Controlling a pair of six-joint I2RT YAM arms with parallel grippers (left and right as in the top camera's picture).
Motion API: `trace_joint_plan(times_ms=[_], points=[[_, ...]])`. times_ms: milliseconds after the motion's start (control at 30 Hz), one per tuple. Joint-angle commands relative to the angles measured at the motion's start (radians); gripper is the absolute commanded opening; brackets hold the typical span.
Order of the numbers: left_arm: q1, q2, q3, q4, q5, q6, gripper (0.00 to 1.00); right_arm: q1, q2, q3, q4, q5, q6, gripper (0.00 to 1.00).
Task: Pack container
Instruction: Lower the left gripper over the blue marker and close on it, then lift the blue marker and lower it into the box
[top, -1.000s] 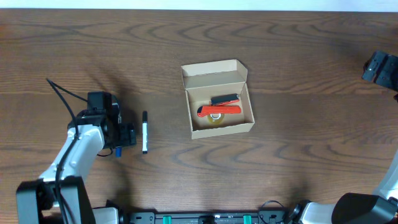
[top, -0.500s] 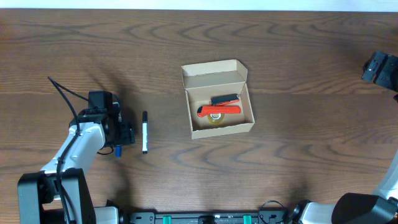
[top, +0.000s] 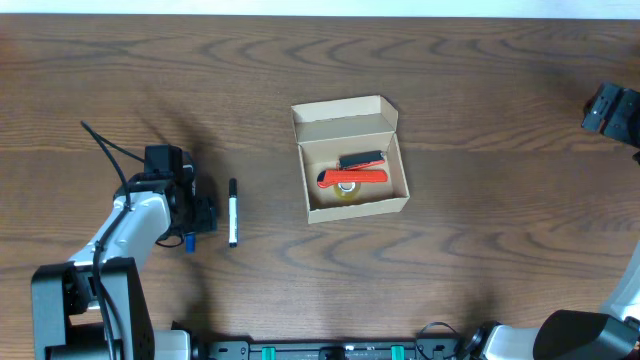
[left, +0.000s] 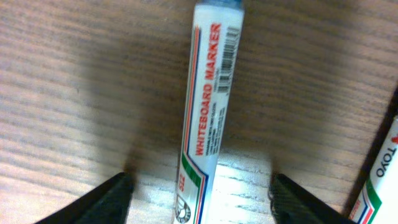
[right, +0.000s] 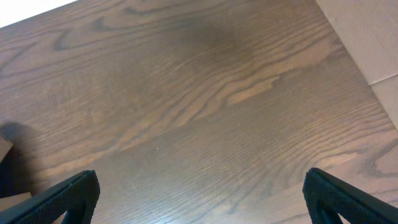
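Note:
The tan cardboard container (top: 300, 128) sits open at the table's middle, its flap lid raised at the back. Inside lie a red tool (top: 352, 177), a black item (top: 361, 159) and a tape roll (top: 347, 189). A black-capped marker (top: 233, 212) lies on the table left of the box. My left gripper (top: 190, 228) is lowered over a blue-capped whiteboard marker (left: 208, 112), its open fingers on either side of it, not closed on it. A second marker (left: 380, 180) shows at the left wrist view's right edge. My right gripper (right: 202, 199) is open and empty at the far right.
The right arm (top: 612, 108) hovers above the table's right edge. A pale floor strip (right: 367, 37) shows past the table corner in the right wrist view. A cable (top: 105, 150) loops from the left arm.
The left arm has shifted slightly toward the far side over the blue-capped marker. The right arm, the box and the black marker have not moved.

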Motion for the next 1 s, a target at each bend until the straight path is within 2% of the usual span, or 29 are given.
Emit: trace_joint_plan(times_ms=[0, 133, 167, 200, 267, 333, 533, 800, 867, 967], points=[[0.005, 0.050, -0.013, -0.005, 0.018, -0.014, 0.63, -0.006, 0.004, 0.008, -0.004, -0.008, -0.018, 0.99], [0.005, 0.050, -0.011, -0.006, 0.055, -0.015, 0.36, -0.006, 0.004, 0.008, -0.003, -0.008, -0.018, 0.99], [0.005, 0.050, -0.011, -0.007, 0.069, -0.014, 0.26, -0.006, 0.004, 0.008, -0.003, -0.008, -0.018, 0.99], [0.005, 0.050, -0.010, -0.007, 0.079, -0.015, 0.21, -0.006, 0.004, 0.008, -0.003, -0.008, -0.018, 0.99], [0.005, 0.050, -0.007, -0.009, 0.098, -0.015, 0.17, -0.006, 0.004, 0.008, -0.003, -0.007, -0.018, 0.99], [0.005, 0.049, 0.002, -0.019, 0.109, -0.015, 0.07, -0.006, 0.004, 0.008, -0.003, -0.007, -0.019, 0.99], [0.005, 0.021, 0.077, -0.077, 0.121, -0.026, 0.06, -0.006, 0.004, 0.008, -0.003, -0.007, -0.022, 0.99], [-0.006, -0.084, 0.308, -0.186, 0.167, -0.001, 0.06, -0.006, 0.004, 0.008, -0.004, -0.007, -0.026, 0.99], [-0.019, -0.101, 0.359, -0.187, 0.245, 0.061, 0.06, -0.006, 0.004, 0.008, -0.003, -0.007, -0.030, 0.99], [-0.061, -0.107, 0.435, -0.195, 0.391, 0.221, 0.06, -0.006, 0.004, 0.008, -0.003, -0.001, -0.038, 0.99]])
